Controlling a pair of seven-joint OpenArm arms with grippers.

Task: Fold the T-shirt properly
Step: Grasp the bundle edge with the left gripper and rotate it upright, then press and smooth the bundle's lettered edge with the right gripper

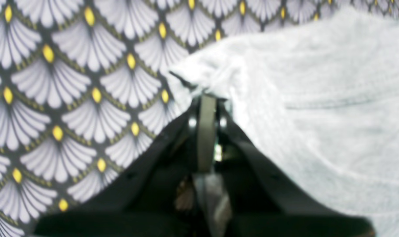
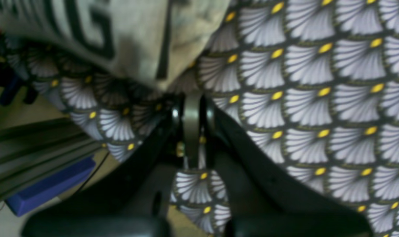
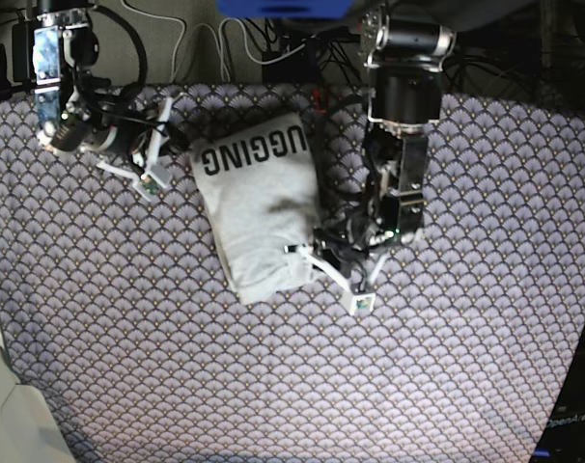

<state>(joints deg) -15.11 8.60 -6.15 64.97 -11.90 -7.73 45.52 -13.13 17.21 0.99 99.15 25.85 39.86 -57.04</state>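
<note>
Left wrist view: the left gripper [image 1: 206, 98], fingers pressed together, sits at a corner of the T-shirt [image 1: 318, 108], which fills the right of the frame; whether cloth is pinched cannot be told.

Right wrist view: the right gripper [image 2: 192, 102], fingers pressed together on nothing visible, hovers over the patterned cloth [image 2: 318, 98] just below the lettered hem at upper left. The table edge shows here, lower left.

Base view: the T-shirt [image 3: 259, 212] lies centre-left as a compact rectangle, lettering uppermost. Folding appears nearly complete; release and perhaps smoothing remain.
</note>
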